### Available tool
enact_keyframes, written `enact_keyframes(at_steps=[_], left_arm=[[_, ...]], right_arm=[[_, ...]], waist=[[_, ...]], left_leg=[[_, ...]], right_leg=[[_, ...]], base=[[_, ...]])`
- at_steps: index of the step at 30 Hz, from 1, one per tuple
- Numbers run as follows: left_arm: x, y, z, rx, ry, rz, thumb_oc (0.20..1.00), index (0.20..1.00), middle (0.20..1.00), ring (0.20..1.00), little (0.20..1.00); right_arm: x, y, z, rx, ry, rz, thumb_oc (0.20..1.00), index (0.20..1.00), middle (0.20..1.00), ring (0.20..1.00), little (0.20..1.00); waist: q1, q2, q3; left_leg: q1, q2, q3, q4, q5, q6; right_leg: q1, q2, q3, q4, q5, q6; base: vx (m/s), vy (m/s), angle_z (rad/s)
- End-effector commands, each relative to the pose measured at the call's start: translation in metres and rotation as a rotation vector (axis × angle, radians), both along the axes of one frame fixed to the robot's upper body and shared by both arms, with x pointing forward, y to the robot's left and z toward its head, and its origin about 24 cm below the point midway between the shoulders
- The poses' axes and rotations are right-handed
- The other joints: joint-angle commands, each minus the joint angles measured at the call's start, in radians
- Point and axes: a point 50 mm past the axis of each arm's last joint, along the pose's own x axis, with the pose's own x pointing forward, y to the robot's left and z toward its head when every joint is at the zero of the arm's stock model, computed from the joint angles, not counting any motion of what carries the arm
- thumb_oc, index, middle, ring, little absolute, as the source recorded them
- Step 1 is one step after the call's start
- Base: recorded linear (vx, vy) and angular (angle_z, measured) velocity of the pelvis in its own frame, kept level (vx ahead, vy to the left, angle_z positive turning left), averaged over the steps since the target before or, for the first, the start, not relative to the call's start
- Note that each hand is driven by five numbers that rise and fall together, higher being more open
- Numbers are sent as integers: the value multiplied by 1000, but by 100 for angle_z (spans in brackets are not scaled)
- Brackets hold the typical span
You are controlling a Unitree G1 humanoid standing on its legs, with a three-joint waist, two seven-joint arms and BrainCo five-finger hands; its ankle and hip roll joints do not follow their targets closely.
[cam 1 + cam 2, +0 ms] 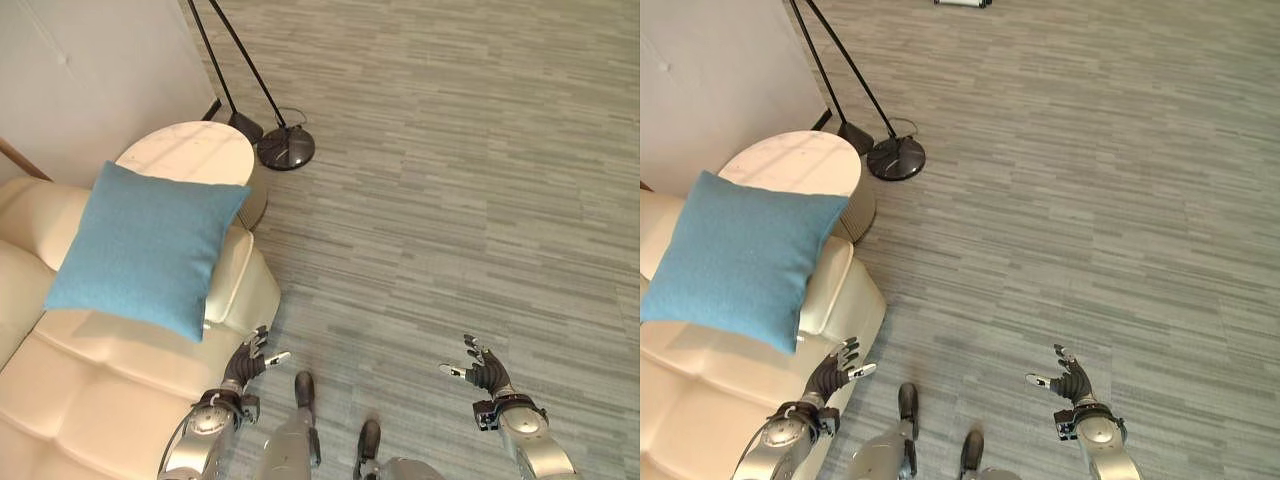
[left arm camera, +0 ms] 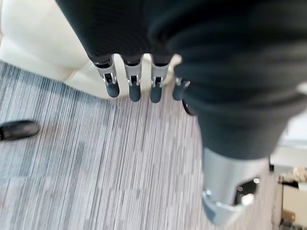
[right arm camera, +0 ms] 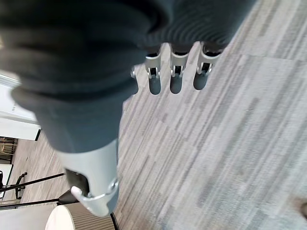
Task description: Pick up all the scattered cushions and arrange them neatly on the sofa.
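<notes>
On the cream sofa leans a plump square blue cushion.

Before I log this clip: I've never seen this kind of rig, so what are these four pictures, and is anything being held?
This is a humanoid robot. Two pictures come from a stereo camera on its head, looking down; the other two come from cameras on its wrists, looking along each hand. The head views show a cream sofa with a blue cushion propped upright on its armrest, a round white side table behind it, and a floor lamp base on the grey floor. The left hand hangs beside the sofa and the right hand over bare floor; both are open and hold nothing.
</notes>
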Motion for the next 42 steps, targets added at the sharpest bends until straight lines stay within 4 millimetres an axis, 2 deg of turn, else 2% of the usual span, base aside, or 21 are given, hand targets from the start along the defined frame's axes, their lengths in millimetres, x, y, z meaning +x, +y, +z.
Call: enact_keyframes(at_steps=[1,2,3,5,8,10,13,15,16,20,21,26,27,30,32,35,36,37,38,41,42], left_arm=[[1,21,15,59,-71,34,1000,1000,1000,1000,1000],[1,21,15,59,-71,34,1000,1000,1000,1000,1000],[0,24,15,63,-67,45,1000,1000,1000,1000,1000],[-4,32,14,83,-56,68,1000,1000,1000,1000,1000],[-5,33,14,86,-53,74,1000,1000,1000,1000,1000],[-5,33,15,62,-60,81,1000,1000,1000,1000,1000],[-5,30,12,22,-54,96,1000,1000,1000,1000,1000],[-4,23,9,-38,-52,115,1000,1000,1000,1000,1000],[-4,23,9,-38,-52,115,1000,1000,1000,1000,1000],[1,17,9,-85,-60,127,1000,1000,1000,1000,1000],[3,14,7,-100,-57,124,1000,1000,1000,1000,1000],[-1,13,0,-148,-26,180,1000,1000,1000,1000,1000],[-1,12,-2,-171,-19,208,1000,1000,1000,1000,1000],[1,9,0,-187,-30,208,1000,1000,1000,1000,1000],[4,10,4,-166,-46,184,1000,1000,1000,1000,1000],[5,14,8,-115,-58,145,1000,1000,1000,1000,1000],[4,16,7,-85,-51,126,1000,1000,1000,1000,1000],[4,16,7,-79,-52,123,1000,1000,1000,1000,1000],[4,19,7,-56,-50,122,1000,1000,1000,1000,1000],[2,22,8,-49,-53,136,1000,1000,1000,1000,1000],[-3,25,6,-56,-43,159,1000,1000,1000,1000,1000]], right_arm=[[3,2,10,7,-59,13,1000,1000,1000,1000,1000],[3,2,10,6,-59,13,1000,1000,1000,1000,1000],[4,3,9,6,-56,17,1000,1000,1000,1000,1000],[2,5,9,19,-58,13,1000,1000,1000,1000,1000],[0,6,8,27,-52,10,1000,1000,1000,1000,1000],[1,5,8,38,-54,8,1000,1000,1000,1000,1000],[1,5,8,42,-55,4,1000,1000,1000,1000,1000],[1,4,7,36,-44,-2,1000,1000,1000,1000,1000],[1,4,7,36,-44,-2,1000,1000,1000,1000,1000],[-1,3,4,27,-27,-1,1000,1000,1000,1000,1000],[-2,2,2,32,-22,-13,1000,1000,1000,1000,1000],[-1,2,3,45,-32,-17,1000,1000,1000,1000,1000],[-1,-1,5,47,-41,-26,1000,1000,1000,1000,1000],[-2,-7,10,46,-65,-44,1000,1000,1000,1000,1000],[-2,-10,10,41,-67,-53,1000,1000,1000,1000,1000],[-2,-13,11,39,-66,-61,1000,1000,1000,1000,1000],[-1,-13,11,38,-70,-62,1000,1000,1000,1000,1000],[0,-13,12,34,-71,-61,1000,1000,1000,1000,1000],[2,-12,12,21,-72,-58,1000,1000,1000,1000,1000],[6,-12,15,6,-81,-52,1000,1000,1000,1000,1000],[7,-8,16,10,-84,-31,1000,1000,1000,1000,1000]], waist=[[29,-58,-47],[30,-56,-49],[31,-58,-46],[23,-55,-38],[12,-39,-33],[-3,-24,-19],[-17,-23,-8],[-37,-31,6],[-38,-29,7],[-69,-39,20],[-73,-52,4],[-69,-65,-19],[-66,-70,-18],[-71,-81,6],[-68,-84,17],[-62,-84,11],[-54,-77,8],[-51,-72,2],[-43,-55,-5],[-26,-57,-8],[-16,-46,-16]], left_leg=[[-10,-55,-8,57,-45,22],[-14,-53,-8,57,-42,22],[1,-62,-11,57,-56,34],[55,-91,-33,47,-91,65],[90,-92,-60,27,-100,74],[120,-97,-96,21,-112,73],[142,-102,-128,19,-122,71],[179,-124,-178,10,-135,65],[181,-123,-180,10,-137,65],[221,-145,-258,0,-149,54],[238,-158,-288,-3,-163,49],[261,-122,-316,25,-199,27],[247,-107,-312,94,-217,5],[137,-106,-260,287,-181,-10],[64,-77,-161,348,-169,0],[14,-43,-62,282,-173,13],[-18,-33,-36,226,-130,8],[-20,-31,-27,185,-114,5],[-52,-14,35,77,-44,-11],[-71,-12,64,16,-36,-25],[-46,-4,75,-30,-13,-17]], right_leg=[[1,-152,104,230,-123,144],[-3,-150,105,229,-121,143],[-31,-164,106,293,-96,155],[-104,-196,123,481,-5,180],[-163,-179,153,541,13,162],[-214,-157,173,470,-20,143],[-233,-132,196,383,-34,140],[-286,-94,265,236,15,157],[-282,-92,263,232,16,157],[-331,-53,346,160,69,172],[-294,-52,376,130,74,159],[-257,-39,360,148,60,140],[-226,-42,334,152,32,122],[-185,-63,286,154,4,97],[-152,-81,245,143,-21,83],[-114,-103,193,111,-42,85],[-84,-100,174,91,-55,88],[-80,-98,168,86,-58,88],[-51,-88,139,80,-86,90],[-14,-91,129,80,-117,95],[-10,-86,113,98,-123,102]], base=[[247,214,3],[209,218,12],[133,155,27],[221,211,38],[178,98,52],[213,9,61],[201,-40,57],[213,-84,54],[195,-90,53],[195,-111,62],[198,-133,67],[262,-227,55],[200,-198,32],[148,-149,77],[104,-96,94],[191,-28,109],[258,44,49],[361,118,66],[394,148,61],[234,108,49],[306,160,21]])
